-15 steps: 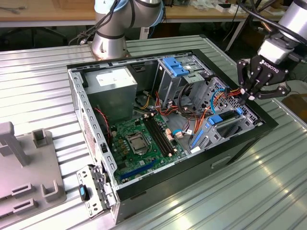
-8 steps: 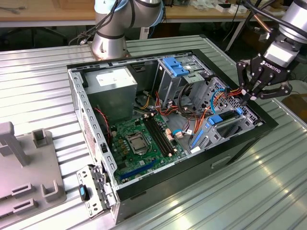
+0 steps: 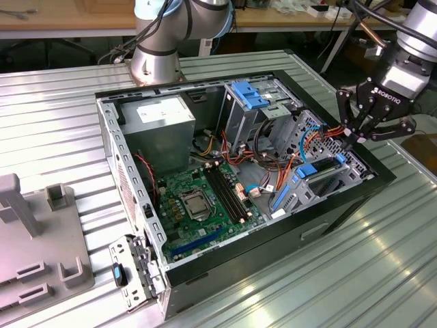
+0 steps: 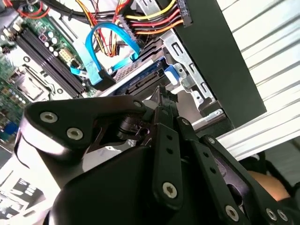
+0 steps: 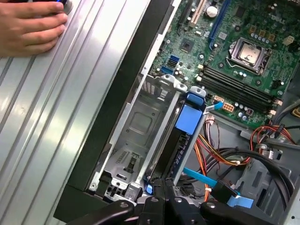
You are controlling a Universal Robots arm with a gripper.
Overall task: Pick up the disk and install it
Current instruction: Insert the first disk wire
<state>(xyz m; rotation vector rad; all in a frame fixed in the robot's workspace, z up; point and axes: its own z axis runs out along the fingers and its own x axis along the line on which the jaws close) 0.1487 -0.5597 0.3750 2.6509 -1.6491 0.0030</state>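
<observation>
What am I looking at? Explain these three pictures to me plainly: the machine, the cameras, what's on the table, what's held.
The machine is a robot arm ending in a black claw, its gripper. The exterior view comes from a camera standing off the arm. Both wrist views come from cameras riding on the arm, looking past the gripper. On the ribbed metal table lies an open computer case with its green motherboard showing. The disk, a drive in a blue carrier, stands on edge in a bay of the case. The gripper's fingertips are drawn together at the disk's end; whether they pinch it I cannot tell. In the first wrist view a person's hand rests on the table.
</observation>
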